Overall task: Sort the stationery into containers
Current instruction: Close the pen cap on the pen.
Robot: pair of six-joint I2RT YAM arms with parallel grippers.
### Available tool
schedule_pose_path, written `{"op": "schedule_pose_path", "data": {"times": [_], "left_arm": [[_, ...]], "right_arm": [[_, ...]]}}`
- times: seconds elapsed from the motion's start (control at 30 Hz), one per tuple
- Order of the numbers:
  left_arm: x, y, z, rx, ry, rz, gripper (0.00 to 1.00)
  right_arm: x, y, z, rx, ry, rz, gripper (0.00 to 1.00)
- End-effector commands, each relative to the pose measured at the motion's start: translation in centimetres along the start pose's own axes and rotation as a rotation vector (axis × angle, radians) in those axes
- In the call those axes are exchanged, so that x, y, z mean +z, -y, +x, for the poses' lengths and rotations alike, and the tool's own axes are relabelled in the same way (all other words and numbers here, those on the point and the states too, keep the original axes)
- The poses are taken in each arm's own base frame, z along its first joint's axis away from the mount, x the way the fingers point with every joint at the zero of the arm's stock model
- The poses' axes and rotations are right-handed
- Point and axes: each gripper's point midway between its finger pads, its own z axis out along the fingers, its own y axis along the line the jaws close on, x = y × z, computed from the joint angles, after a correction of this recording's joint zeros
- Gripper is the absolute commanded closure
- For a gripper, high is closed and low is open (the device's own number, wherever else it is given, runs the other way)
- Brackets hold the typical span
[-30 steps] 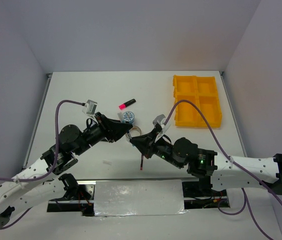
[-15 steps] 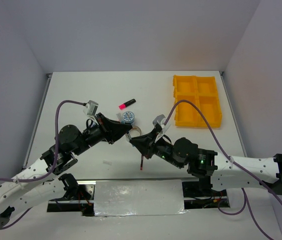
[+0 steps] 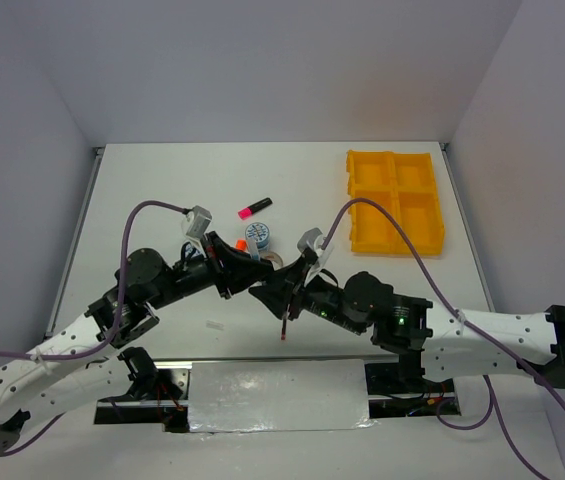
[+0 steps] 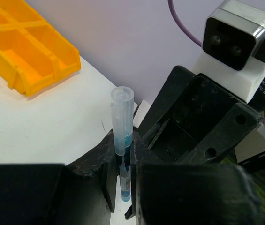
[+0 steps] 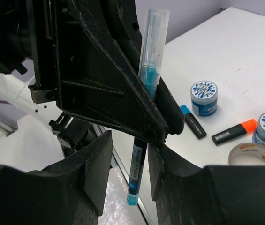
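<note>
A thin pen (image 4: 122, 117) with a clear cap and blue insides stands upright above the table, and my left gripper (image 4: 123, 157) is shut on its middle. In the right wrist view the same pen (image 5: 137, 171) hangs between the spread fingers of my right gripper (image 5: 128, 161), which is open and not touching it. From above, the left gripper (image 3: 250, 270) and the right gripper (image 3: 268, 294) meet nose to nose at the table's near middle. The yellow-orange tray (image 3: 394, 200) sits at the far right, also seen in the left wrist view (image 4: 29, 51).
On the table lie a pink highlighter (image 3: 254, 208), a blue-white jar, a second jar (image 5: 204, 97), a blue highlighter (image 5: 192, 122), an orange highlighter (image 5: 234, 131) and a silver tape ring (image 5: 253, 153). A thin red-tipped pen (image 3: 284, 328) lies near the front edge.
My left gripper has shut on the pen and my right gripper has opened off it. Both wrists have shifted slightly, the left one to the right.
</note>
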Motion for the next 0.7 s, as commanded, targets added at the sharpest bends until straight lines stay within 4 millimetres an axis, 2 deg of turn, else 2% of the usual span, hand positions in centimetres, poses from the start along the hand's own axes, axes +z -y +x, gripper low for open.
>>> {"op": "schedule_pose_path", "data": {"times": [0.0,0.07,0.13,0.17,0.2,0.27,0.4,0.5,0.6,0.63,0.67], "left_arm": [[-0.2,3.1,-2.2,0.063,0.049,0.113,1.0],[-0.2,3.2,-2.3,0.062,0.05,0.12,1.0],[-0.1,3.3,-2.3,0.062,0.049,0.125,1.0],[-0.1,3.3,-2.2,0.063,0.046,0.127,1.0],[0.0,3.3,-2.1,0.062,0.042,0.127,1.0],[0.0,3.4,-2.1,0.064,0.04,0.131,1.0],[0.1,3.3,-1.9,0.065,0.031,0.128,1.0],[0.1,3.4,-1.9,0.071,0.03,0.127,0.9],[0.1,3.3,-1.9,0.078,0.027,0.123,0.7],[0.1,3.4,-1.9,0.08,0.027,0.125,0.51],[0.1,3.4,-2.0,0.08,0.029,0.122,0.42]], "right_arm": [[0.5,-1.1,-2.1,0.003,0.035,-0.039,0.57],[0.8,-1.3,-1.5,0.005,0.013,-0.051,0.57],[1.0,-1.3,-1.0,0.007,0.002,-0.051,0.66],[1.0,-1.3,-1.0,0.008,0.007,-0.056,0.72],[1.0,-1.4,-1.2,0.011,0.012,-0.059,0.9],[0.9,-1.5,-1.2,0.014,0.016,-0.062,1.0],[0.8,-1.3,-1.6,0.027,0.031,-0.051,1.0],[0.5,-0.9,-2.0,0.051,0.053,-0.034,1.0],[0.4,-0.5,-2.2,0.07,0.07,-0.01,1.0],[0.3,-0.5,-2.3,0.076,0.073,-0.006,1.0],[0.3,-0.3,-2.3,0.078,0.073,0.002,1.0]]}}
